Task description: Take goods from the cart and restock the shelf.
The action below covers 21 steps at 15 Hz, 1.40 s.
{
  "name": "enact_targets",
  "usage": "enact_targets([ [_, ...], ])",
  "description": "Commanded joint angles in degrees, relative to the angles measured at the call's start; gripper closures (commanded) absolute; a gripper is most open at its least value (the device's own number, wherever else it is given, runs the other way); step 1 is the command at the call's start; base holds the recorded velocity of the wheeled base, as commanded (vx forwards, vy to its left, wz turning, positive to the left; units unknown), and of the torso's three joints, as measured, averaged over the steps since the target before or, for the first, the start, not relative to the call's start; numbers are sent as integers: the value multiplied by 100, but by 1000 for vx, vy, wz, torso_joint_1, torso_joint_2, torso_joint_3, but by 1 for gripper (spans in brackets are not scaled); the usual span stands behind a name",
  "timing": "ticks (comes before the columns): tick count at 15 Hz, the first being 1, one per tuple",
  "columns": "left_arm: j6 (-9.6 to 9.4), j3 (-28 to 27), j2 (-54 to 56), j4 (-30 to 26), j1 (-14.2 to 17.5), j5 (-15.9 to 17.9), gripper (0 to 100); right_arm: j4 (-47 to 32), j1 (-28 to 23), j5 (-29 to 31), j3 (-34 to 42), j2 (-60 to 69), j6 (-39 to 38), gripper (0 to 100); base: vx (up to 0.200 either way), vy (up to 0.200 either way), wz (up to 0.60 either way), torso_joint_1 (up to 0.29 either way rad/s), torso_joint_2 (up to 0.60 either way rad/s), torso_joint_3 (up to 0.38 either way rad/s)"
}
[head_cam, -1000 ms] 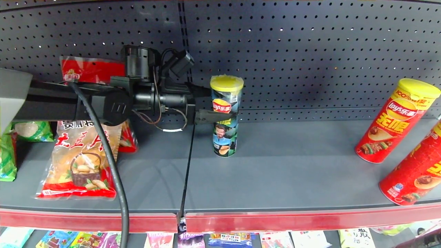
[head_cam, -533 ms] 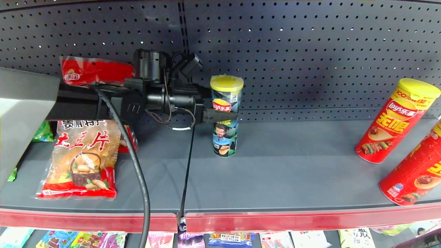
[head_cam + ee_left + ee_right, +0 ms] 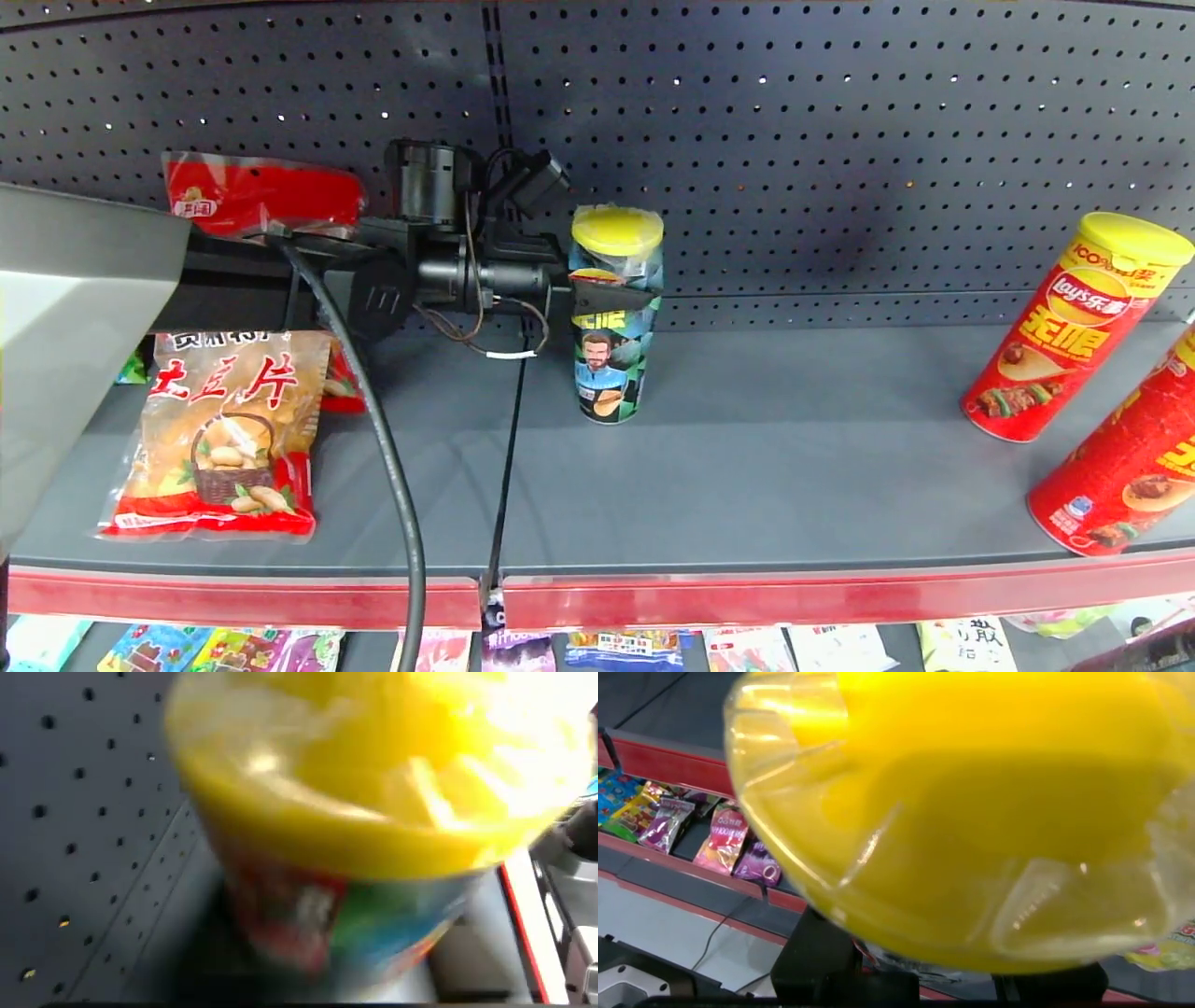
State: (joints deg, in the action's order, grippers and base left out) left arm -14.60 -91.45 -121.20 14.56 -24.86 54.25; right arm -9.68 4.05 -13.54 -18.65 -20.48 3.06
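- The left gripper (image 3: 620, 295) was closed on the chip can (image 3: 611, 373), one finger crossing its front just under the yellow lid. The can stood upright towards the back of the shelf (image 3: 794, 467), just right of the panel seam and well apart from the two red cans (image 3: 1074, 327). Whether its base bore fully on the shelf could not be told.
- The right gripper's state could not be told; a yellow lid (image 3: 971, 812) sat close before its camera.
- The main risk, as I judged it, was a topple on release. The can was tall and narrow and gripped high, so a finger dragging as it opened or drew back could tip it.
- Pressing further back could knock the can against the pegboard wall (image 3: 840, 140) (little room seemed to be left behind it).
- The arm's cable (image 3: 392, 485) hung just beside the snack bag (image 3: 219, 429) and might catch it when the arm pulled out.
- Against the earlier frames, the arm had pushed further right along the shelf. The finger sat higher on the can, over the logo it had earlier left showing.
- The can's top had shifted slightly right, while its foot had barely moved. The red cans had stayed put.
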Motion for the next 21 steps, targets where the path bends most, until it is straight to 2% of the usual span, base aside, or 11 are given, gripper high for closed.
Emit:
enact_targets([
  [1,1,14,88,3,-54,7,100,1,0,1,2,0,2,100,0,0,0,0,0,0],
  [3,28,207,343,-76,-81,-20,100,1,0,1,11,9,2,100,0,0,0,0,0,0],
  [4,107,418,589,-164,-116,-63,100,1,0,1,11,18,2,100,0,0,0,0,0,0],
  [7,300,1218,1327,-181,-257,-679,100,1,-9,1,19,27,2,100,0,0,0,0,0,0],
  [8,379,1385,1450,-172,-292,-758,100,1,-9,1,28,27,2,100,0,0,0,0,0,0],
  [9,458,1807,1766,-155,-406,-925,100,1,-9,1,28,35,2,100,0,0,0,0,0,0],
  [10,458,2053,1916,-102,-467,-986,100,1,-9,1,37,44,2,100,0,0,0,0,0,0],
  [12,476,2483,2074,293,-608,-1145,100,1,-9,1,46,53,2,100,0,0,0,0,0,0],
  [14,634,2879,2179,768,-766,-1197,100,1,-9,1,63,53,2,100,0,0,0,0,0,0],
  [16,713,3195,2223,1076,-854,-1505,100,1,-9,1,72,62,2,100,0,0,0,0,0,0],
  [21,722,3476,2250,1392,-977,-1628,100,1,-9,1,72,62,2,100,0,0,0,0,0,0],
])
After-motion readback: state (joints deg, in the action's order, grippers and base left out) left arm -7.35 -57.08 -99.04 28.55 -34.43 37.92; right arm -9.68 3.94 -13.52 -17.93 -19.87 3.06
